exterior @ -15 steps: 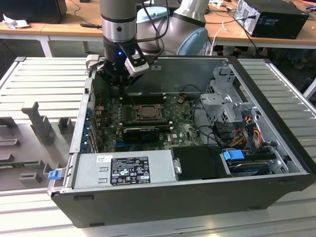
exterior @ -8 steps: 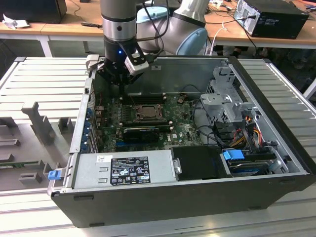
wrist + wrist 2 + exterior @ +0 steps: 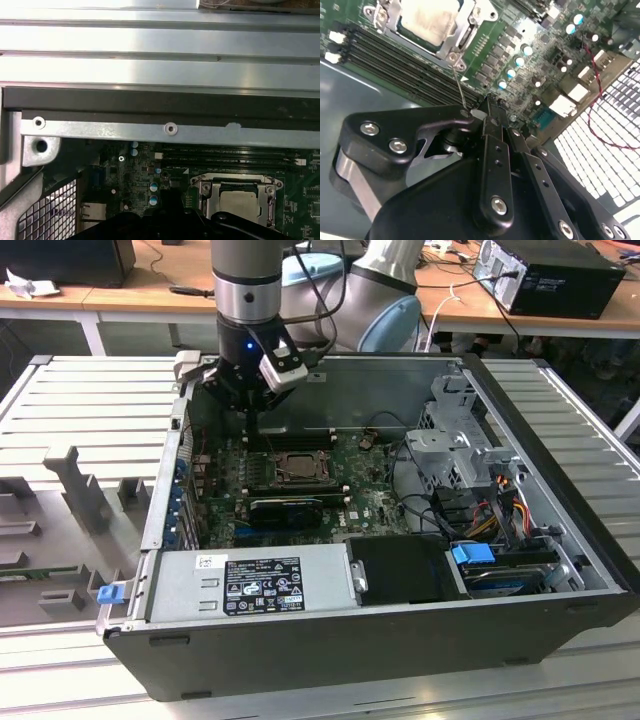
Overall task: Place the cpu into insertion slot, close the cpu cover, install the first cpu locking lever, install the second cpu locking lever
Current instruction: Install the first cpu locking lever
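The cpu (image 3: 297, 468) lies in the insertion slot (image 3: 300, 482) on the green board, its dull silver top showing in both wrist views (image 3: 427, 17) (image 3: 241, 202). The cpu cover (image 3: 465, 30) (image 3: 206, 192) lies flat as a metal frame around it. A thin wire locking lever (image 3: 459, 82) rises from the socket's corner, and its free end reaches my fingertips. My black gripper (image 3: 487, 102) hangs over the board's back edge, left of the socket in the exterior view (image 3: 250, 420), with its fingers pressed together. I cannot tell whether they pinch the lever.
Long black memory slots (image 3: 395, 55) run beside the socket. The case's metal wall (image 3: 160, 130) stands close behind the gripper. A black card (image 3: 285, 510), the power supply (image 3: 250, 585), a drive cage (image 3: 460, 450) and loose cables (image 3: 500, 505) crowd the case.
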